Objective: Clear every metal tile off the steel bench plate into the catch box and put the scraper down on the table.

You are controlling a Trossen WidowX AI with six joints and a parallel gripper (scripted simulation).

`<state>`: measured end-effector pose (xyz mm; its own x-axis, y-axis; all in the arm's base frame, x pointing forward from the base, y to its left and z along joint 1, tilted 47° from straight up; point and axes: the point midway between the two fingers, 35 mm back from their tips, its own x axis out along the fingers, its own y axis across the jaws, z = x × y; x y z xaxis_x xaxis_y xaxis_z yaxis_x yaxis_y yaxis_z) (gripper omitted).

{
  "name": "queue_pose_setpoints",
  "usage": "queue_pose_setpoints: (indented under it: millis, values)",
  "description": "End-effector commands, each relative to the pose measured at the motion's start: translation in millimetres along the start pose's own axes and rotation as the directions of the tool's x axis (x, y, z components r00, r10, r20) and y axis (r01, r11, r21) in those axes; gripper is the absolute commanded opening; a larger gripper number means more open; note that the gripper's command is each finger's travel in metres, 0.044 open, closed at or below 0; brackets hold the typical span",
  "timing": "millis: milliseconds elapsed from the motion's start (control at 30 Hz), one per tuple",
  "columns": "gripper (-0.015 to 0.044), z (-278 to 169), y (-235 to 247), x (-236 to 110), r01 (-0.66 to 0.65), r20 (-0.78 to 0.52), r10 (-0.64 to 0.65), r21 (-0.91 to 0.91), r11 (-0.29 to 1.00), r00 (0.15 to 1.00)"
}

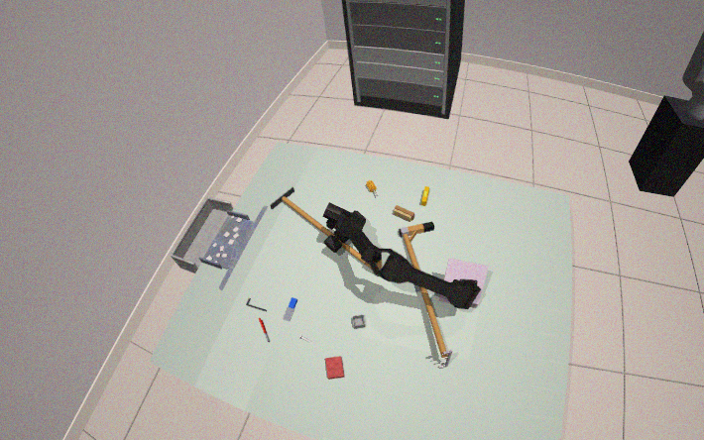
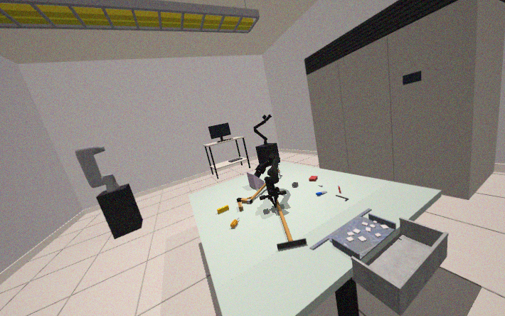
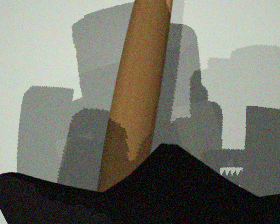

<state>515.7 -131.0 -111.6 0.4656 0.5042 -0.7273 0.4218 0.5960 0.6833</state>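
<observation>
The fingers are pressed together with only a thin slit between them, and they pinch nothing. They point down at the counter [image 1: 508, 327], low over the scraper [image 1: 305, 214]. In the wrist view its tan handle comes out from under one finger and runs straight ahead of the tips, away from the gripper [image 1: 334, 244], with the gripper's shadow across it. I cannot tell whether the fingers touch the handle.

The scraper lies flat on the counter. Its dark blade [image 2: 291, 245] is well ahead of the fingers, at the far end of the handle, and the rest of the handle runs back under the arm.

Beyond the blade and off to one side, apart from it, is the plate [image 2: 344, 245], with the white tiles [image 2: 362, 238] scattered over it. The box [image 2: 380, 275] sits at the plate's end farthest from the fingers, past the counter's edge.

A second long tool, a rake [image 1: 425, 305], lies behind the fingers and crosses under the arm.
</observation>
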Motion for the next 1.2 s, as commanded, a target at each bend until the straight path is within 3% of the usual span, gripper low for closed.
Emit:
queue_pose_setpoints:
  millis: [0, 1167]
  values:
    - [0.0, 0.1, 7.5, 2.2, -0.001, -0.003, 0.001, -0.002, 1.0, 1.0]
    - [0.0, 3.6, 41.6, 5.0, -0.004, -0.003, 0.004, -0.001, 1.0, 1.0]
